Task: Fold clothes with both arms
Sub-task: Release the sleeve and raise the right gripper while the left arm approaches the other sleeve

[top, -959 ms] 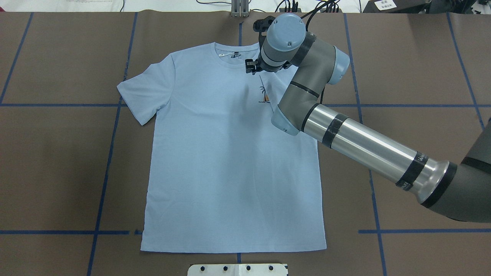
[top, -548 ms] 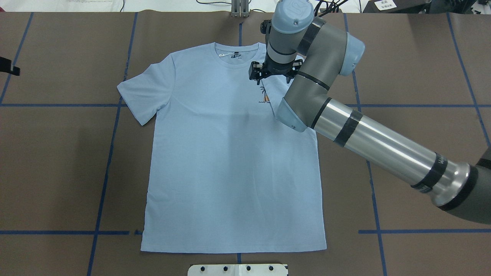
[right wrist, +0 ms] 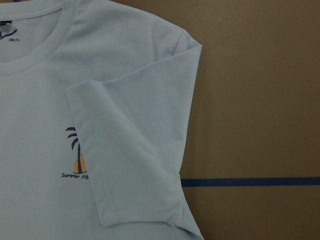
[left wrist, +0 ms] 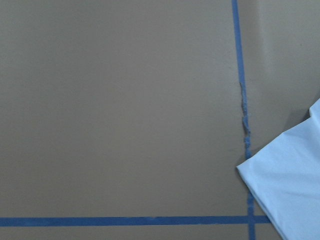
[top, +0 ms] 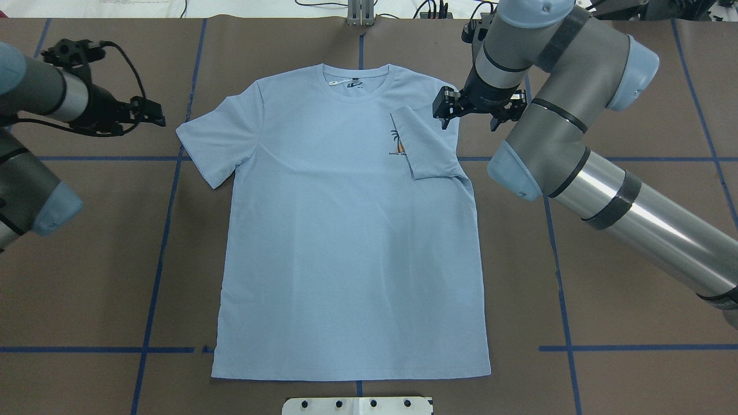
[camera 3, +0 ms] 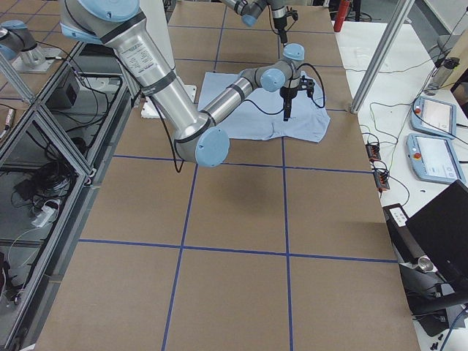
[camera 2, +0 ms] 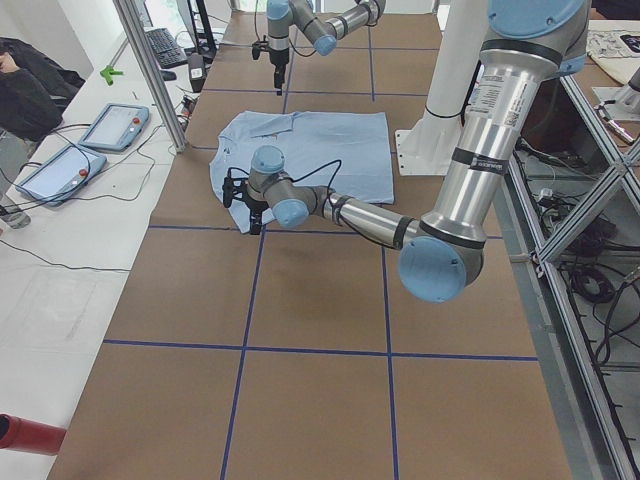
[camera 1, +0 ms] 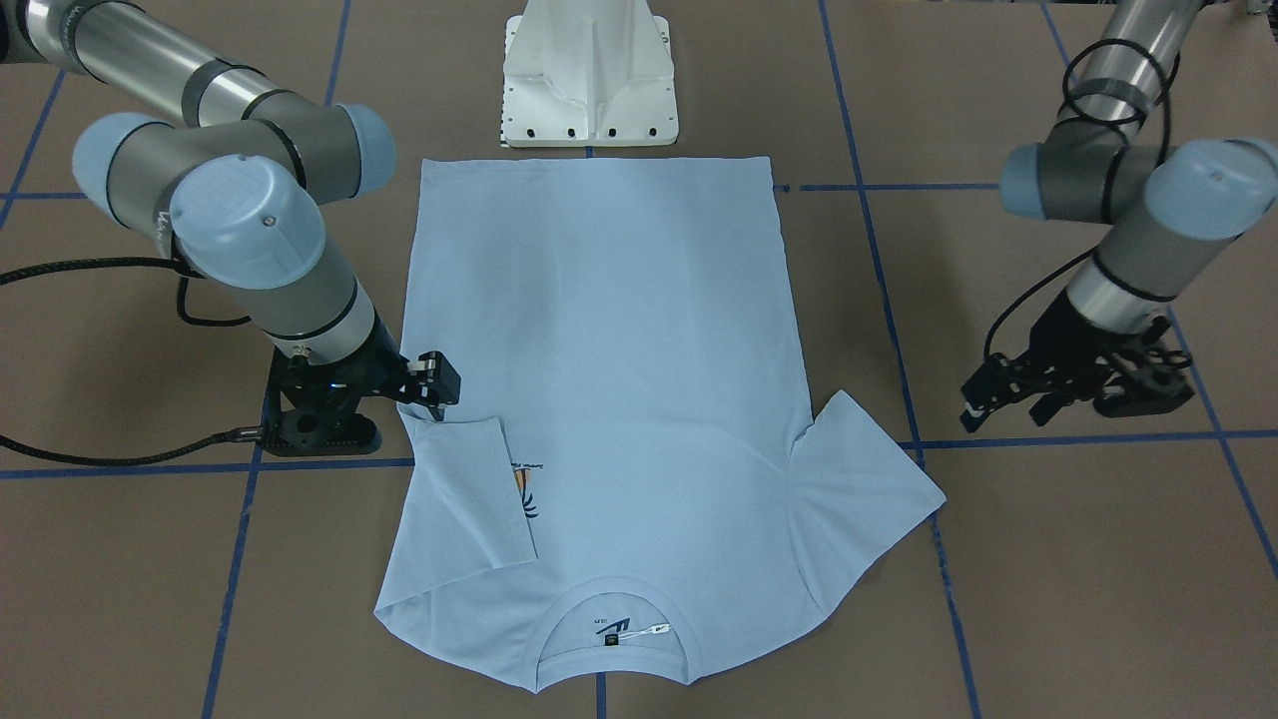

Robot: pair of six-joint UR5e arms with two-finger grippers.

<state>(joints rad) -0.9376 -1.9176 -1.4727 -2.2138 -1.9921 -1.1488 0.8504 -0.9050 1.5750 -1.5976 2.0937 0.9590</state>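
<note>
The light blue T-shirt (top: 346, 242) lies flat and face up, collar at the far side. Its right sleeve (top: 429, 144) is folded inward over the chest and covers part of the palm print (top: 395, 144); the right wrist view shows this sleeve (right wrist: 135, 150) close up. The left sleeve (top: 216, 141) lies spread out. My right gripper (top: 475, 112) hovers open beside the shirt's right shoulder, holding nothing. My left gripper (top: 157, 112) is open and empty just left of the spread sleeve, whose corner (left wrist: 290, 190) shows in the left wrist view.
The white pedestal base (camera 1: 589, 80) stands at the shirt's hem side. Blue tape lines (top: 167, 230) cross the brown table cover. A side table with tablet pendants (camera 2: 110, 125) and an aluminium post (camera 2: 150, 70) lies beyond the collar end.
My right arm has moved right, off the chest to the right shoulder's edge, uncovering the folded sleeve. My left arm has come in from the left toward the spread sleeve.
</note>
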